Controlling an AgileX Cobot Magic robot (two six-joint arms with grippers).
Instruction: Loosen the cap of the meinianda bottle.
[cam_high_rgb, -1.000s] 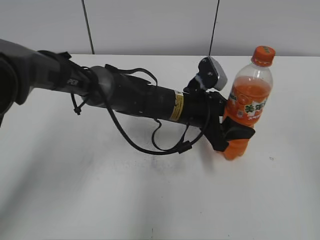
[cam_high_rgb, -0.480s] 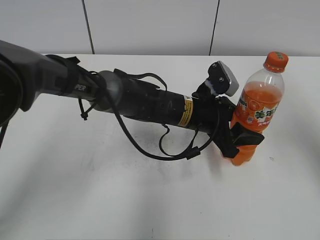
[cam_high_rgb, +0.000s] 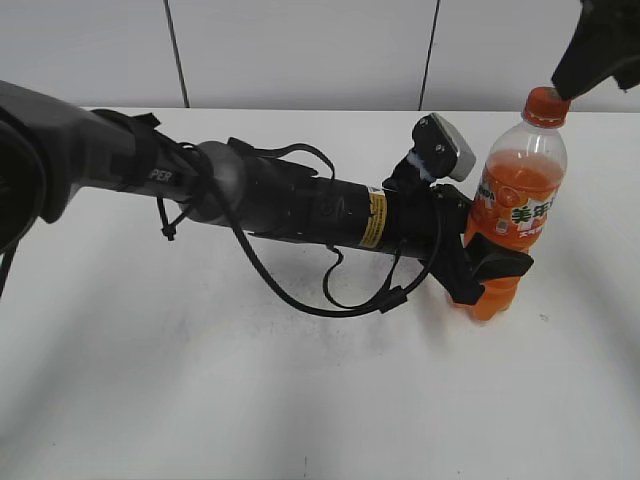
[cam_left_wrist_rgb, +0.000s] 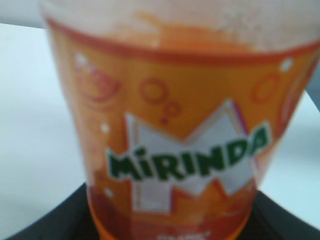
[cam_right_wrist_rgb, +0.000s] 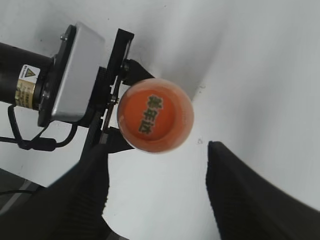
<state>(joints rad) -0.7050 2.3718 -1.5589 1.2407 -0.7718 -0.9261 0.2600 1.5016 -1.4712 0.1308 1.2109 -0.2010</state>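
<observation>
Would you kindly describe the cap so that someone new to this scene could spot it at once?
Start at the long black left arm lying across the white table; its claw clamps a tall bottle of orange drink. The cap sits on the bottle's very top: small, round and solid orange, unlike the clear neck beneath it.

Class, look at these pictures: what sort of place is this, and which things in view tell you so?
Probably a robotics lab or test bench, not a home or shop. A bare white table stands against plain grey wall panels, and the only item on it is one orange soda bottle, held by a cabled robot arm.
</observation>
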